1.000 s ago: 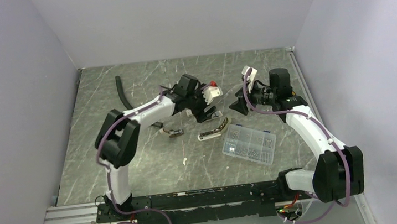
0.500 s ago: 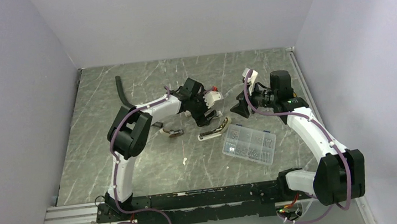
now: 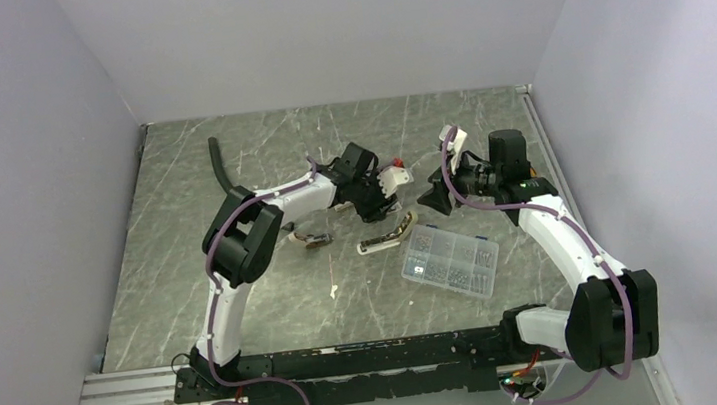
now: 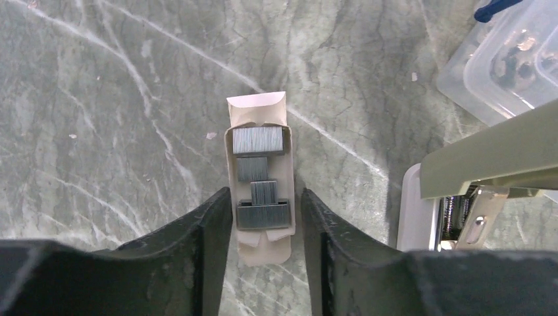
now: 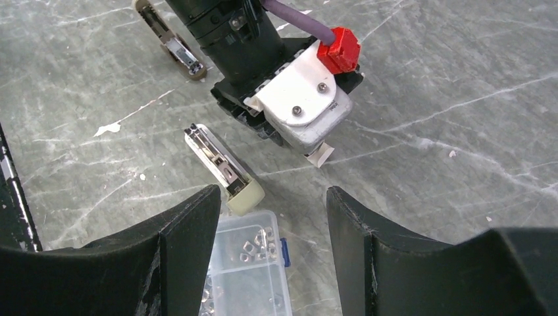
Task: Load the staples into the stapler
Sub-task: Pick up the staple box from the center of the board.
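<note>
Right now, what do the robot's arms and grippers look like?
The left arm and right arm are white tubes joined by chunky black joints. A purple cable runs along each. The left gripper and right gripper each have two thick black fingers. By the left gripper sit a white bracket and a red plug.

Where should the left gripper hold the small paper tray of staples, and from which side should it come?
Grip its two long paper walls, coming down from above. The staple tray lies flat and narrow, and the left gripper straddles it with a finger beside each wall.
</note>
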Robot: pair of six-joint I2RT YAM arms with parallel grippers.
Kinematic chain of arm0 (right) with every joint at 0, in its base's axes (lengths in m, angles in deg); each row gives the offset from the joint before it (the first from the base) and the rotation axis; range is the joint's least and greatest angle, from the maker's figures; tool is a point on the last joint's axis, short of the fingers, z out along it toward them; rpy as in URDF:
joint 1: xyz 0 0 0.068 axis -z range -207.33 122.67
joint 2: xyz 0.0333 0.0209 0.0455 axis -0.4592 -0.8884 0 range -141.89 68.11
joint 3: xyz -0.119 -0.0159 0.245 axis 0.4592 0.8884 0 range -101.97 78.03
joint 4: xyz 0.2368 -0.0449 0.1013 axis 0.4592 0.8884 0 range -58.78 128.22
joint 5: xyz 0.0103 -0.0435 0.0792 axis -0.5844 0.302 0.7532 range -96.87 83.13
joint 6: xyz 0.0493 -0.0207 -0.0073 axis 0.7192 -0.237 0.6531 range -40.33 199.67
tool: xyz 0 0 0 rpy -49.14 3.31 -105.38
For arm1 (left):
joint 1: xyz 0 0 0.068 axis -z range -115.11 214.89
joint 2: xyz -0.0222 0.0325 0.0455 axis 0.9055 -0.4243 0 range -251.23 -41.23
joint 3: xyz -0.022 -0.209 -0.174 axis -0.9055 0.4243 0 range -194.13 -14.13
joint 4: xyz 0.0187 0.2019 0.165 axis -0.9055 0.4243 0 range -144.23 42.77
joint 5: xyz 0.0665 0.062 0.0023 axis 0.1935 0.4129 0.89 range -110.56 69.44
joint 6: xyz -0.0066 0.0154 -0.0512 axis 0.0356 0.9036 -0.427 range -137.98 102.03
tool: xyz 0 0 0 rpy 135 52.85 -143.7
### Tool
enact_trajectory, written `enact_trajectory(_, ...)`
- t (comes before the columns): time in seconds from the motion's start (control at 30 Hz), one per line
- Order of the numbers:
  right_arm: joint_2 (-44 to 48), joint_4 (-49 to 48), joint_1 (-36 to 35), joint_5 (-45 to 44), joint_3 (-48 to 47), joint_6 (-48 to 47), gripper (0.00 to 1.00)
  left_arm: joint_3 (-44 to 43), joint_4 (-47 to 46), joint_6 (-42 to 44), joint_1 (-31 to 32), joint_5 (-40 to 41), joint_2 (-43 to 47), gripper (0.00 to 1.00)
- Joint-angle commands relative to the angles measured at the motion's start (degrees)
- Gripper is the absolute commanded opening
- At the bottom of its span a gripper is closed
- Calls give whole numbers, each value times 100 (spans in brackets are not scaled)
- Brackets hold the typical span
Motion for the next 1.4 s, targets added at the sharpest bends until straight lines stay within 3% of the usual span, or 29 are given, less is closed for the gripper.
enact_trajectory(0.0,121,-125,57,25,12,-20,63,-30,229,106,29,256,-104,42)
enact_trajectory(0.3,92,-138,75,24,3,-3,63,151,403,170,17,352,467,30)
enact_trajectory(0.77,148,-186,94,-19,24,23,63,593,642,216,3,376,1379,29)
enact_trajectory(1.37,-36,-198,130,-143,57,-23,64,3755,251,90,-48,479,4020,29)
